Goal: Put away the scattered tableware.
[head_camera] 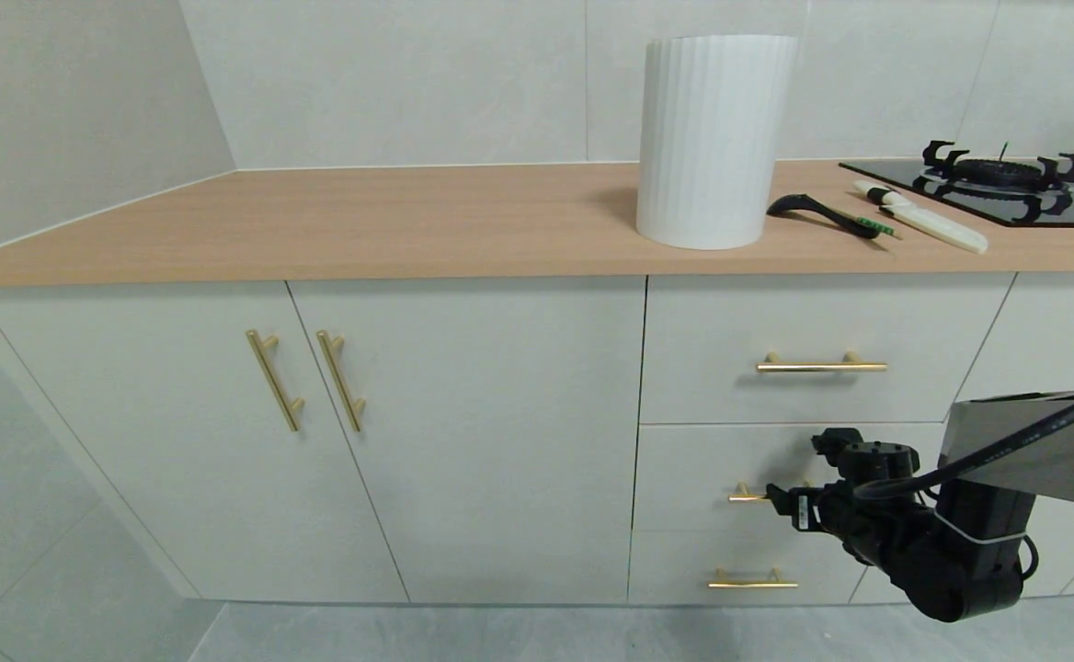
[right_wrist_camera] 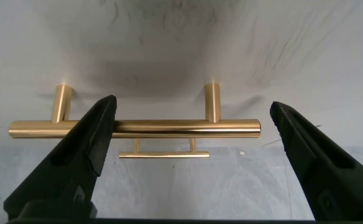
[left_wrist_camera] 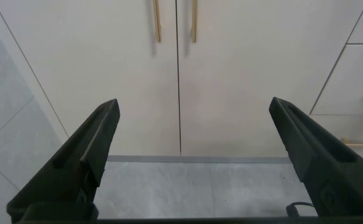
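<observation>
On the wooden countertop [head_camera: 390,225] stands a tall white ribbed holder [head_camera: 714,138]. To its right lie a black spoon [head_camera: 817,211], green-tipped chopsticks [head_camera: 873,225] and a white knife [head_camera: 928,223]. My right gripper [head_camera: 781,501] is low, in front of the middle drawer, and stands open. In the right wrist view its fingers [right_wrist_camera: 88,155] straddle the gold drawer handle [right_wrist_camera: 169,129] without closing on it. My left gripper [left_wrist_camera: 194,109] is open and holds nothing, facing the double cabinet doors [left_wrist_camera: 178,93] just above the floor.
A black gas hob [head_camera: 1006,184] sits at the counter's right end. Gold handles mark the top drawer [head_camera: 822,366], the bottom drawer [head_camera: 751,582] and the two cabinet doors [head_camera: 307,379]. Tiled wall closes the left side; grey floor lies below.
</observation>
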